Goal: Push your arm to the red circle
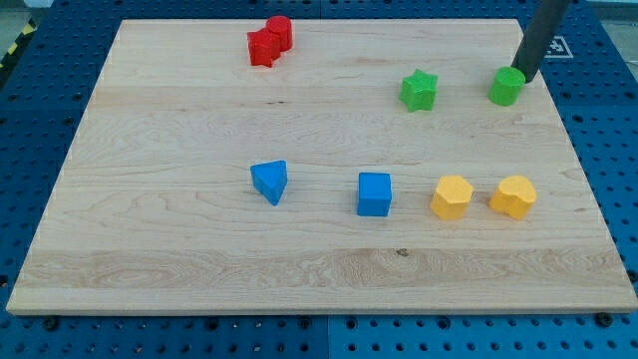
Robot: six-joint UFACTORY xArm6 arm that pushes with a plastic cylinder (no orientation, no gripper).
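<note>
Counter (150,239): wooden board. Top left: red star (262,48) touching red circle (280,31), the circle just right and above. Centre row: blue triangle (270,181), blue cube (375,193), yellow hexagon (451,196), yellow heart (513,196). Upper right: green star (419,90), green cylinder (506,87). My tip (521,78) touches the cylinder's right edge, well apart from the red circle. No fingers fitted.

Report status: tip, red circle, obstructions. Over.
My tip at the view's top right, touching green block. Red circle top left, against red star. Green star near the path.
</note>
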